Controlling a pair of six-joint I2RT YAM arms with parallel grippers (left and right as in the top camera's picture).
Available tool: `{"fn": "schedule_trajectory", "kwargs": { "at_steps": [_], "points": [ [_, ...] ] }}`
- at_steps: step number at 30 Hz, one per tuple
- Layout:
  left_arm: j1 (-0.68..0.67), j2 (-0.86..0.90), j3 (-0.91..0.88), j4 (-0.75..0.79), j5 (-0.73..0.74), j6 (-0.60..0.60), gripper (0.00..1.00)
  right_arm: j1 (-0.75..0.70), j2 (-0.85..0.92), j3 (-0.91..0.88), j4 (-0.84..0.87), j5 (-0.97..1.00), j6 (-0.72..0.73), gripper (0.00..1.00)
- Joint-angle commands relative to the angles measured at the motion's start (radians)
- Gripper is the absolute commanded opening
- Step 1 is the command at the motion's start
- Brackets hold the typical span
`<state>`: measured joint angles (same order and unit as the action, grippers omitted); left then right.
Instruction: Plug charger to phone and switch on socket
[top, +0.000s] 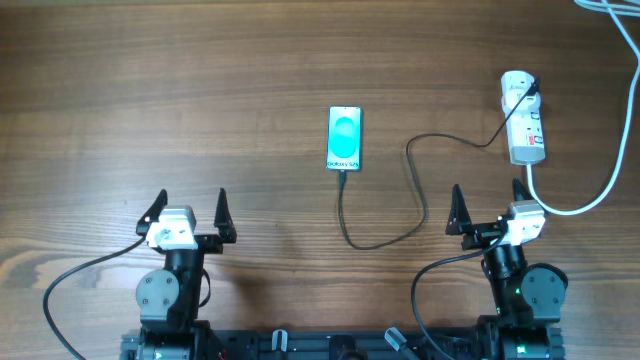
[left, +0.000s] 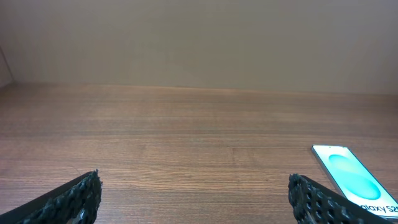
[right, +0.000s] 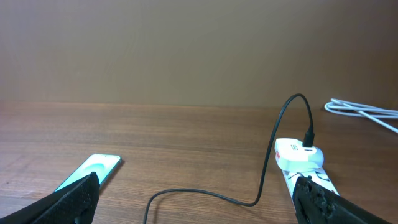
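Observation:
The phone (top: 344, 138) lies flat mid-table with its cyan screen up; it also shows in the left wrist view (left: 356, 178) and the right wrist view (right: 91, 170). The thin black charger cable (top: 412, 190) runs from the phone's near end, where its tip touches the phone, loops across the table and rises to a black plug in the white socket strip (top: 524, 118), also seen in the right wrist view (right: 300, 155). My left gripper (top: 189, 212) is open and empty, near the table's front left. My right gripper (top: 488, 206) is open and empty, just in front of the socket.
A thick white cord (top: 603, 190) curves from the socket's near end round the right side to the back right corner, also in the right wrist view (right: 364, 111). Both arm bases stand at the front edge. The table top is brown wood.

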<state>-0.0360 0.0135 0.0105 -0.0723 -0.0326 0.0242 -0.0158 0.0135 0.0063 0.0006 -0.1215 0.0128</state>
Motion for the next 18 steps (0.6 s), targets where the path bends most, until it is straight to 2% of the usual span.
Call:
{"fn": "schedule_trajectory", "kwargs": {
  "at_steps": [1,18],
  "points": [
    [0.008,-0.009,-0.005,0.001,-0.01,-0.002,1.0,0.007,-0.01,-0.001,0.003,0.017,-0.01,1.0],
    [0.008,-0.009,-0.005,0.001,-0.01,-0.002,1.0,0.007,-0.01,-0.001,0.003,0.017,-0.01,1.0]
  ]
}}
